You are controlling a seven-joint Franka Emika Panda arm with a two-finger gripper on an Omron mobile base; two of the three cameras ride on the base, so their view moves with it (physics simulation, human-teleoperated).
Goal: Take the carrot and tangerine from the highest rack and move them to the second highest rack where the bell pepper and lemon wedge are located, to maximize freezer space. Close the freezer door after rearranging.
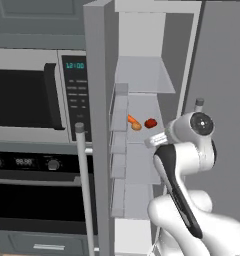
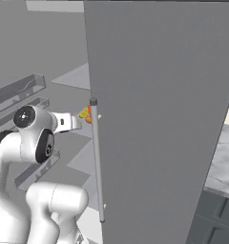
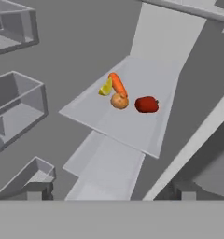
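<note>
all four foods sit together on one shelf, the second rack down: the carrot [image 3: 117, 84] leans beside the lemon wedge [image 3: 106, 87], the tangerine [image 3: 119, 101] just in front of them, the bell pepper [image 3: 146, 104] a little apart. the highest rack [image 1: 144, 75] above looks bare. the gripper [image 3: 111, 193] hangs back from the shelf, spread wide and empty (only its tips show). so the moving part seems done; next comes swinging the freezer door [image 1: 95, 125] shut, likely by its handle [image 1: 84, 185].
</note>
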